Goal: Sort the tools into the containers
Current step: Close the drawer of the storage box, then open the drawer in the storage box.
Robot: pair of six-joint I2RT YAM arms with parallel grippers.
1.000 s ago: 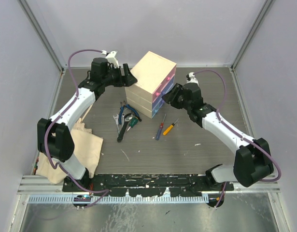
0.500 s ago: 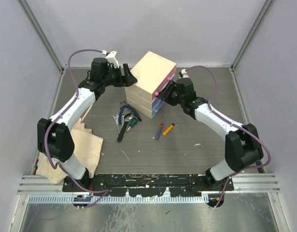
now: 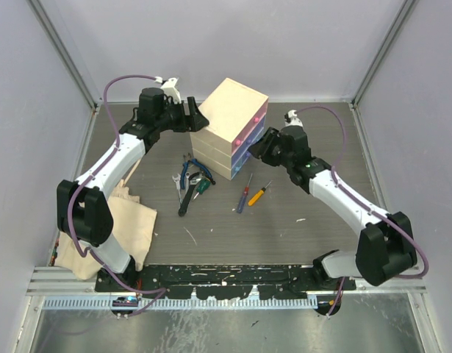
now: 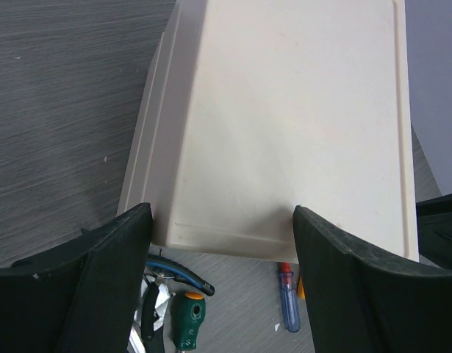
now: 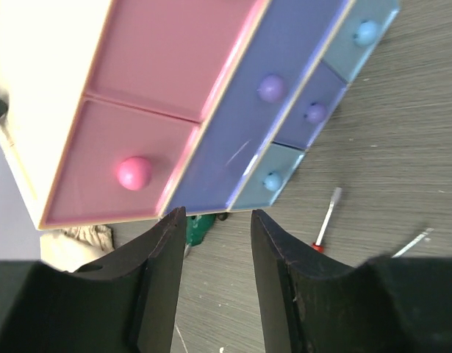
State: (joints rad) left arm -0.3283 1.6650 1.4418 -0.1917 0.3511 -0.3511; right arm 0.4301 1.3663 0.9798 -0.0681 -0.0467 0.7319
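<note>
The cream chest stands at the middle back, its pink, purple and blue drawers facing right. My left gripper is open, its jaws either side of the chest's front left corner. My right gripper is open and empty just in front of the drawers, below the pink knob and near a blue knob. On the table in front of the chest lie blue-handled pliers, a silver wrench, a green screwdriver, a red-tipped screwdriver and an orange screwdriver.
A beige cloth lies at the left by the left arm's base. A thin pale stick lies near the front. Grey walls close the table on three sides. A black-handled tool lies below the pliers.
My right gripper went in close to the drawer fronts half a second ago and has drawn back to the right. The left arm, chest and tools have not moved.
</note>
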